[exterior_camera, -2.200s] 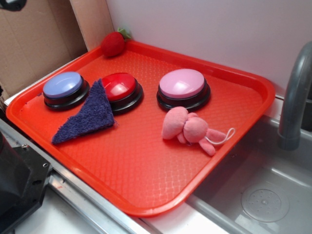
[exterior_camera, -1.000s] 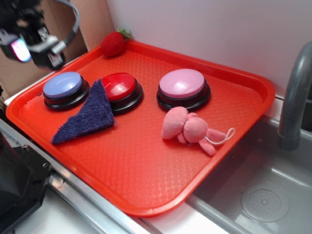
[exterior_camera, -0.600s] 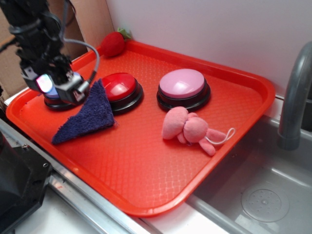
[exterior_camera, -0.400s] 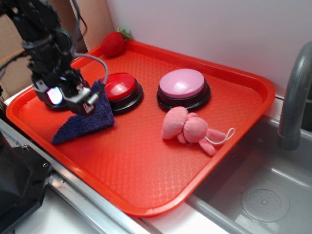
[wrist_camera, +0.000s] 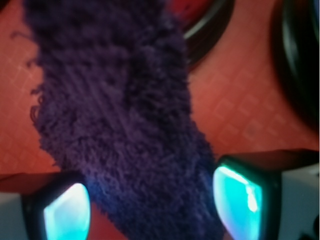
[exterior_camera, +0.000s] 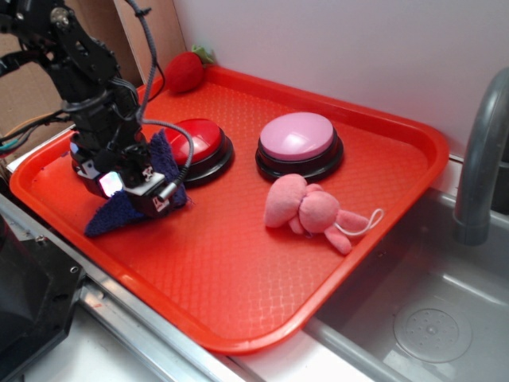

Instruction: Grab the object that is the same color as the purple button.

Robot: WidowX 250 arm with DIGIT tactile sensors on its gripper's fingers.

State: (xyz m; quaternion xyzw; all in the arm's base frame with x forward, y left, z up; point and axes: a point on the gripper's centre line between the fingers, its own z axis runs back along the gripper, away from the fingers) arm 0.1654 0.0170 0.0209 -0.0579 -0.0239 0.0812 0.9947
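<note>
Cloth: your target, the dark purple fuzzy cloth (wrist_camera: 125, 115), lies flat on the orange tray (exterior_camera: 238, 270), directly under the claw and running away from it.
Claw: the claw (exterior_camera: 131, 185) is low over the cloth's near half; in the wrist view its two lit fingertips (wrist_camera: 237, 200) sit wide apart with the cloth between them. It has not closed on anything.
Purple button: the purple button (exterior_camera: 79, 163) is just behind the claw, mostly hidden by the arm; only a bit of its black base shows.
Other things: the red button (exterior_camera: 199, 143) is just beyond the claw, touching the cloth's far edge; the pink button (exterior_camera: 298, 139) and pink plush toy (exterior_camera: 310, 208) are well off to its side; the strawberry (exterior_camera: 183, 70) is far beyond it.
Progress: you look lined up. What is left, judging from this, is to close on the cloth and lift it.
</note>
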